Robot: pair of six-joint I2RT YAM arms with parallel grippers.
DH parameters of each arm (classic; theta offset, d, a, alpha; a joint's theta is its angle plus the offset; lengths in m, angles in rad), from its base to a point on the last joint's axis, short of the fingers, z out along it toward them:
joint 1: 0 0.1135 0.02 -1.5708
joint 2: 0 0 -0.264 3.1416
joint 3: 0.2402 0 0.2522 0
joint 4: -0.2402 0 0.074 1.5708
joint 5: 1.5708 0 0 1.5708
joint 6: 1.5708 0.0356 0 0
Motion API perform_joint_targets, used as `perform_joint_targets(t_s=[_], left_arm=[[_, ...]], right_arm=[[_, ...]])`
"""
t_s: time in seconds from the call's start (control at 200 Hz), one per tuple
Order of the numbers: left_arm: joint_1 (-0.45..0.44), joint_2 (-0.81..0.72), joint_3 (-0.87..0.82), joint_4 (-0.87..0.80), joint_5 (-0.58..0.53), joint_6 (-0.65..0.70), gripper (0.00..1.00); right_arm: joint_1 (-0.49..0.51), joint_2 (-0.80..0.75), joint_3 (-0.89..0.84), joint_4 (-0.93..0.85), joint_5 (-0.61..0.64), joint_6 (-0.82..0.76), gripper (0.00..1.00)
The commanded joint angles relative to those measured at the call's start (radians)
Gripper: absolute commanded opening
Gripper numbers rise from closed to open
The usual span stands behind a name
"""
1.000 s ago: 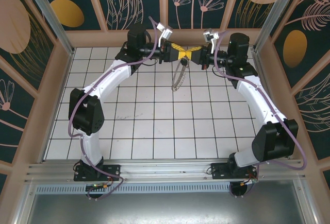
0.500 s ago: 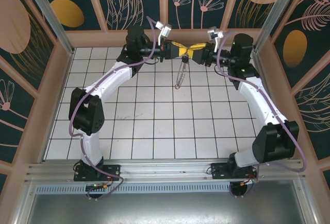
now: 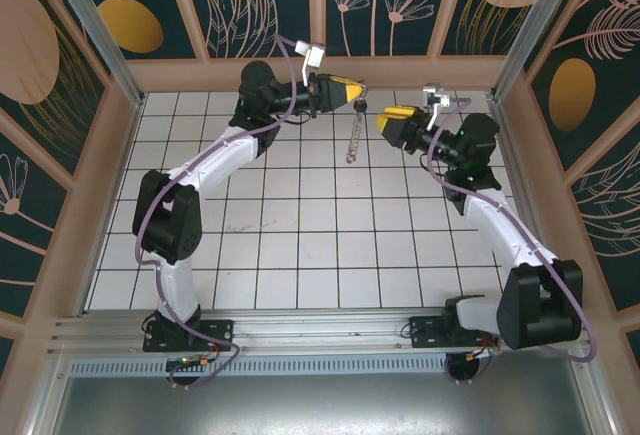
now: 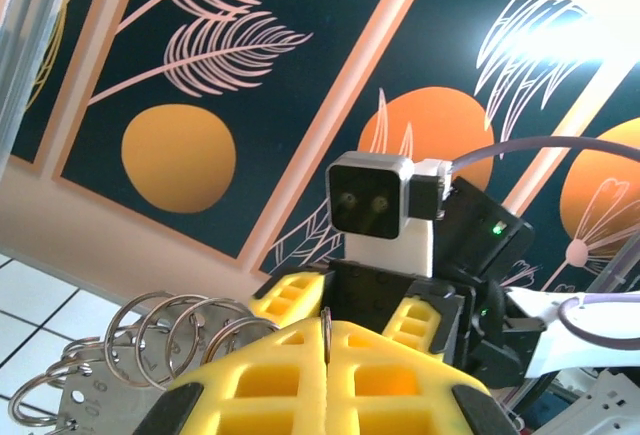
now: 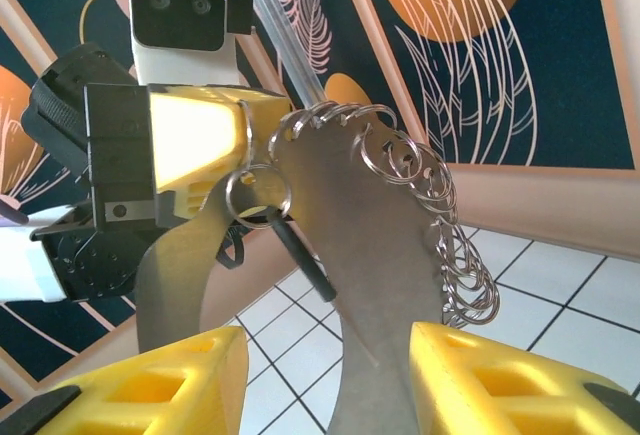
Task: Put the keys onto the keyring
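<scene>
Left hand (image 3: 352, 93) is still clamped tight on the top of the big floppy silvery keyring (image 3: 354, 137) loop fringed with tiny rings, dangling over the white tiled surface (image 3: 300, 245). Right hand (image 3: 384, 115) was tip-to-tip there a second ago; now it's let go, fingers (image 5: 150, 385) parted, backed off right of the keyring. Small black-headed key (image 5: 296, 243) hangs at the keyring's top. Back wall (image 3: 400, 70) sits close behind the keyring, bare tiles in front.

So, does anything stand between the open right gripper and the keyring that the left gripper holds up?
Nothing visible does. The keyring hangs free in the air from the shut left gripper. The right gripper faces it with open jaws, and there is only empty space between them.
</scene>
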Motion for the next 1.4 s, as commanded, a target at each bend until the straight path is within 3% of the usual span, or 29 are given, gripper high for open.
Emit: perform_joint_targets(t_s=[0.0,0.671,0.856,1.051,1.396], left_arm=[[-0.014,-0.057,0.003,0.124,-0.017,-0.059,0.00],[-0.039,-0.049,0.002,0.170,-0.046,-0.099,0.00],[-0.041,-0.042,-0.002,0.170,-0.056,-0.099,0.00],[-0.041,-0.035,-0.006,0.168,-0.065,-0.099,0.00],[-0.042,-0.043,-0.011,0.068,-0.091,0.003,0.00]], right_arm=[[0.025,0.017,0.004,0.143,-0.009,0.026,0.48],[0.122,0.073,0.085,0.114,0.046,-0.032,0.45],[0.129,0.077,0.095,0.118,0.063,-0.026,0.30],[0.129,0.064,0.098,0.089,0.065,-0.033,0.00],[0.125,-0.015,0.098,-0.140,0.122,-0.147,0.00]])
